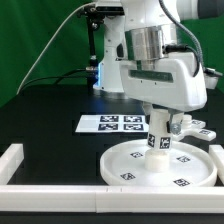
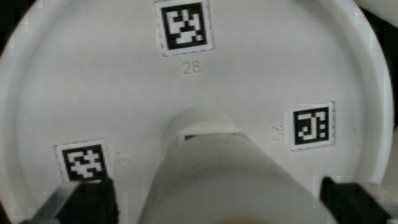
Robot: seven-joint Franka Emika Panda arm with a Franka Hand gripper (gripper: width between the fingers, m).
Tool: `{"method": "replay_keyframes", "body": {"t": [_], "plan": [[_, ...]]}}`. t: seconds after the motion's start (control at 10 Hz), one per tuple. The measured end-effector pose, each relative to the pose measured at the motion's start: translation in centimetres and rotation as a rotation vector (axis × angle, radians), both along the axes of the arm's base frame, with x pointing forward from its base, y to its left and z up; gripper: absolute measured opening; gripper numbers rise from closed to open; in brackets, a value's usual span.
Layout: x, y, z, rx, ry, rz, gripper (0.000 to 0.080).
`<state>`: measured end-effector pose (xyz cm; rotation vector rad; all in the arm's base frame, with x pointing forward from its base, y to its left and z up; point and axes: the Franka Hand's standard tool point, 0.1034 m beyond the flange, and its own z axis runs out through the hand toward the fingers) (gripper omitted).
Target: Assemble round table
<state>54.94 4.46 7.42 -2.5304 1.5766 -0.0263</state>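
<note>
Judged light, rigid and slippery, the leg (image 1: 157, 145) stands upright at the centre of the disc (image 1: 125, 165), at 5 o'clock from the marker board (image 1: 112, 123); the pincer (image 2: 217, 203) straddles it, jaws apart and clear: grasp squarely across its mid-height.

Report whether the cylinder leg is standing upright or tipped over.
Upright. In the exterior view the leg stands vertical on the round disc, near its middle.
</note>
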Motion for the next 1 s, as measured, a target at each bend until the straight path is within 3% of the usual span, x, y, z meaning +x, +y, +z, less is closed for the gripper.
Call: {"method": "replay_keyframes", "body": {"t": [0.1, 0.3, 0.6, 0.9, 1.0], "plan": [[0.22, -0.46, 0.21, -0.025, -0.034, 0.186, 0.0629], [0.08, -0.10, 0.48, -0.085, -0.066, 0.540, 0.0646], [0.06, -0.39, 0.38, -0.102, -0.082, 0.703, 0.0649], [0.11, 0.19, 0.42, -0.189, -0.102, 1.190, 0.0649], [0.13, 0.01, 0.42, -0.186, -0.103, 1.176, 0.0649]]}}
